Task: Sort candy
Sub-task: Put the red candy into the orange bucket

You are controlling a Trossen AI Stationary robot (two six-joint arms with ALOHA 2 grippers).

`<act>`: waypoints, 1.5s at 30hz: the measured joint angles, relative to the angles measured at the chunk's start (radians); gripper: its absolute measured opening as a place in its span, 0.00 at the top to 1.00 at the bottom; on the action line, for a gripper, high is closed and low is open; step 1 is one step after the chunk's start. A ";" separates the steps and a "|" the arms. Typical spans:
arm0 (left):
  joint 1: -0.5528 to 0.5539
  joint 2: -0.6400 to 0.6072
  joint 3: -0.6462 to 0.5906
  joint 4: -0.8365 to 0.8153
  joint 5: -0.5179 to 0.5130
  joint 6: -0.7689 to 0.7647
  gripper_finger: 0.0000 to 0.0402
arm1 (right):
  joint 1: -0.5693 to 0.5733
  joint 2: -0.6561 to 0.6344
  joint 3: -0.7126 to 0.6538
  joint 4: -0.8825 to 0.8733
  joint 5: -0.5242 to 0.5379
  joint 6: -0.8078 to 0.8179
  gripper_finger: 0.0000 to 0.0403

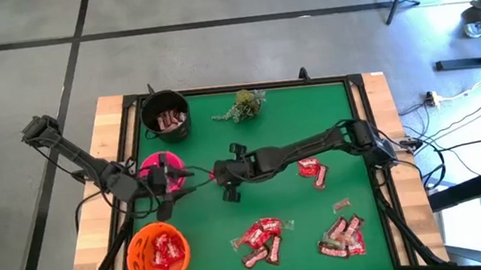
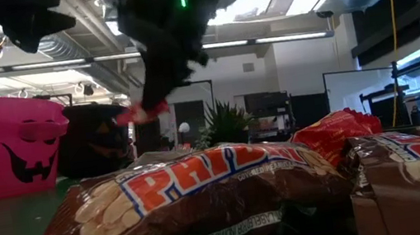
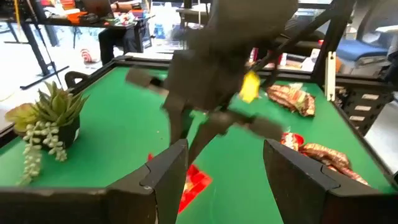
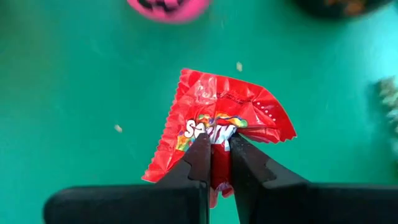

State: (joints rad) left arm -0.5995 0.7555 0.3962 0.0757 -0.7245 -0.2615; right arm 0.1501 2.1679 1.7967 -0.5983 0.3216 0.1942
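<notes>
Right gripper (image 4: 214,163): we see its dark jaws pinching a red Skittles packet (image 4: 217,127), glossy and crinkled with a serrated edge, lifted above the green felt-like counter (image 1: 275,122).
Left gripper (image 3: 227,180): jaws half open, holding nothing, poised over the pink pumpkin-face bucket (image 1: 161,169).
Loose candy: we count two heaps near the counter's front edge, red shiny packets (image 1: 261,235) and brown-maroon bars (image 1: 343,237); a few more lie near the right arm (image 1: 314,172).
Orange bucket (image 1: 157,254): round, plastic-looking, holding red packets.
Black bucket (image 1: 166,116): round, holding brown bars.
Sprig (image 1: 246,104): green, leafy, at the far edge.
Low view: a brown PayDay wrapper (image 2: 196,194), wrinkled and glossy.
</notes>
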 joint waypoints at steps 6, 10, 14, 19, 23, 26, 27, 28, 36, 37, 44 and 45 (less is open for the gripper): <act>0.000 0.000 0.000 -0.055 -0.034 -0.044 0.50 | 0.036 -0.030 0.053 0.002 0.071 -0.020 0.92; 0.000 0.006 0.000 -0.057 -0.046 -0.046 0.50 | 0.061 -0.042 0.087 0.014 0.125 -0.046 0.92; 0.018 0.015 0.000 -0.054 -0.048 -0.054 0.50 | 0.082 -0.043 0.106 0.044 0.142 -0.094 0.92; 0.057 0.024 0.000 -0.041 -0.041 -0.078 0.50 | 0.096 -0.045 0.107 0.080 0.141 -0.125 0.92; 0.083 0.035 0.000 -0.019 0.004 -0.086 0.50 | 0.093 -0.045 0.109 0.084 0.140 -0.125 0.92; 0.104 0.056 0.000 -0.014 0.028 -0.099 0.50 | 0.092 -0.045 0.109 0.109 0.139 -0.125 0.92; 0.111 0.064 0.000 -0.012 0.035 -0.100 0.50 | 0.092 -0.045 0.109 0.127 0.137 -0.129 0.92; 0.117 0.074 0.000 -0.011 0.037 -0.100 0.50 | 0.092 -0.045 0.109 0.141 0.130 -0.138 0.92; 0.140 0.122 0.000 -0.002 0.044 -0.113 0.53 | 0.091 -0.044 0.109 0.166 0.108 -0.151 0.92; 0.140 0.122 0.000 -0.002 0.045 -0.111 0.55 | 0.091 -0.044 0.109 0.165 0.107 -0.152 0.92; 0.141 0.122 0.000 0.019 0.125 -0.059 0.83 | 0.092 -0.044 0.109 0.161 0.104 -0.151 0.92; 0.141 0.122 0.000 0.019 0.128 -0.053 0.88 | 0.093 -0.044 0.109 0.159 0.103 -0.152 0.92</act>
State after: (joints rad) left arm -0.4583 0.8775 0.3965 0.0948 -0.5962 -0.3145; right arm 0.2428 2.1235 1.9057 -0.4389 0.4246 0.0424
